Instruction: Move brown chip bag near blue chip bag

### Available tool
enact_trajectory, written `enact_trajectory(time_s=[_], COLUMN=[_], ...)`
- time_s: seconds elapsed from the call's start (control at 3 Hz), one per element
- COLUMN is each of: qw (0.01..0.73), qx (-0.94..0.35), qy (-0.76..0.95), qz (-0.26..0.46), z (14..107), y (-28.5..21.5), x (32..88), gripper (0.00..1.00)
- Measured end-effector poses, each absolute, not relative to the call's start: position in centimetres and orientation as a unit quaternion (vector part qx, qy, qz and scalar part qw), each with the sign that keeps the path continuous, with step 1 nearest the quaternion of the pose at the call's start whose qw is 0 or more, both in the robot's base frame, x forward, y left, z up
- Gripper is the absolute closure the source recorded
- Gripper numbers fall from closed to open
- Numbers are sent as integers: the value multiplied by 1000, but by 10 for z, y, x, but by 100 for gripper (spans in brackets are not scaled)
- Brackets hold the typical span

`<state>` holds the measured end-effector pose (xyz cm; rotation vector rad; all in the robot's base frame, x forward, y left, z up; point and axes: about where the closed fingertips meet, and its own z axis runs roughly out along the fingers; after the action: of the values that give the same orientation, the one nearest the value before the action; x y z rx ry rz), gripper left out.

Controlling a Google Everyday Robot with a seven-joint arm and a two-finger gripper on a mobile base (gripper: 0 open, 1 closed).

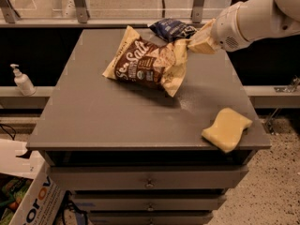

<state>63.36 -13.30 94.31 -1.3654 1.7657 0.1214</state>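
The brown chip bag (149, 61) is a cream-tan bag with a dark brown centre panel and white "Sea Salt" lettering. It hangs tilted, lifted above the grey table top (117, 111), with its shadow below it. My gripper (194, 43) is shut on the bag's upper right corner, at the end of my white arm (255, 15) coming in from the right. The blue chip bag (171, 28), small and dark navy, lies at the table's far edge, just behind the brown bag and left of the gripper. The brown bag partly covers it.
A yellow sponge (227, 128) lies at the table's front right corner. A white pump bottle (22, 80) stands on a ledge to the left. A cardboard box (26, 196) sits on the floor at lower left. Drawers (149, 182) are below the table top.
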Motion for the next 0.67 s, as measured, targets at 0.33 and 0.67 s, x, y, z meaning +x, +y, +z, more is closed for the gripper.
enact_trajectory(time_s=[0.33,0.67], qw=[437,434], qx=[-550,-549], qy=[710,714], qz=[45,13], z=[943,948], y=[-134,-160], x=[634,651], gripper=[100,100])
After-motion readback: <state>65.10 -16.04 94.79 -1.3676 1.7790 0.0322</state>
